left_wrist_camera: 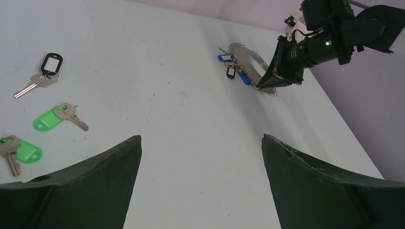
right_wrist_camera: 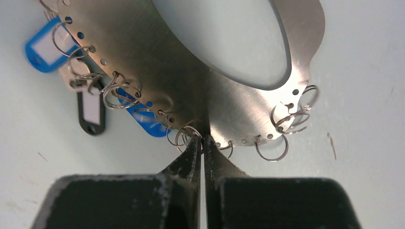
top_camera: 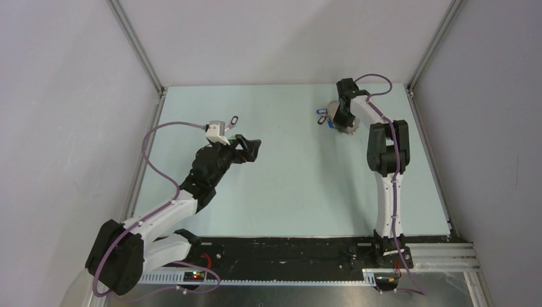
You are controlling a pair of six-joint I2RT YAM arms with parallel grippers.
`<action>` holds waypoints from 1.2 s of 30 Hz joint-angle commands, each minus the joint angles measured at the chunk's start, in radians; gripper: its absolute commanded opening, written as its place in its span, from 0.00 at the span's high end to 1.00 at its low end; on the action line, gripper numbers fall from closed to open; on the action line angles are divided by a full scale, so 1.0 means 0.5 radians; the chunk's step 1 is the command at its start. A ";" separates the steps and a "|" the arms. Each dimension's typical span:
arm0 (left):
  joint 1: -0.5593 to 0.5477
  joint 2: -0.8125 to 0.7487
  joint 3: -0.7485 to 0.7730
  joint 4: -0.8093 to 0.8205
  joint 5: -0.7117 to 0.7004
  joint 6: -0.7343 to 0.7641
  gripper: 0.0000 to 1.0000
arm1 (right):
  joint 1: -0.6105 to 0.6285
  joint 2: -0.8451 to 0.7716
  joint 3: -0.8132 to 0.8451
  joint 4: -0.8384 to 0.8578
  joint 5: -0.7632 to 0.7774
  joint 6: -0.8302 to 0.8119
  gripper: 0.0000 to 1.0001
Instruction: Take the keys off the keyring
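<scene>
Right fingers (right_wrist_camera: 184, 164) pinch shut on the lower rim of the keyring (right_wrist_camera: 191, 95), a flat silvery band pierced with small holes, its top cut off by the right wrist frame. Two blue tags (right_wrist_camera: 45, 45) and a black tag (right_wrist_camera: 90, 112) hang from thin wire split rings (right_wrist_camera: 272, 152) at centre left; the key blades behind them are too tangled to make out. In the top view the keyring sits upper right of centre over the pale surface (top_camera: 300, 185), largely hidden by the right arm's wrist. Left fingers (left_wrist_camera: 95, 181) gape wide with nothing between them, their bases cut off at the bottom of the left wrist frame. Three loose keys lie on the surface at that frame's left: a black-tagged key (left_wrist_camera: 47, 71), a green-tagged key (left_wrist_camera: 55, 117), and a second green-tagged key (left_wrist_camera: 19, 152) clipped by the frame edge. Only the black-tagged key and part of a green tag show in the top view, upper left of centre.
</scene>
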 commanded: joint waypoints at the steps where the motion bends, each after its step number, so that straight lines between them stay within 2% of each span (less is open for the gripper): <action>1: -0.011 -0.006 0.079 0.032 0.020 -0.009 0.02 | 0.025 -0.211 -0.423 0.034 -0.122 -0.052 1.00; 5: -0.010 0.001 0.084 0.032 0.043 -0.008 0.02 | 0.074 -0.582 -0.911 0.244 -0.206 -0.061 1.00; 9: -0.010 0.030 0.096 0.032 0.082 -0.009 0.02 | 0.175 -0.874 -1.266 0.363 -0.275 -0.084 1.00; 20: 0.031 0.138 0.137 0.032 0.121 -0.149 0.02 | 0.492 -1.400 -1.729 0.399 -0.325 -0.204 1.00; 25: 0.033 0.153 0.137 0.056 0.193 -0.135 0.02 | 0.539 -1.579 -1.862 0.389 -0.444 -0.245 0.84; 27: 0.031 0.177 0.145 0.070 0.236 -0.130 0.02 | 0.534 -1.662 -1.916 0.403 -0.448 -0.250 0.73; 28: 0.030 0.187 0.156 0.077 0.268 -0.131 0.02 | 0.528 -1.705 -1.933 0.405 -0.435 -0.252 0.62; 30: 0.030 0.234 0.181 0.088 0.335 -0.134 0.02 | 0.508 -1.751 -1.946 0.409 -0.412 -0.252 0.51; 36: 0.018 0.293 0.199 0.115 0.387 -0.155 0.02 | 0.501 -1.753 -1.964 0.542 -0.323 -0.339 0.46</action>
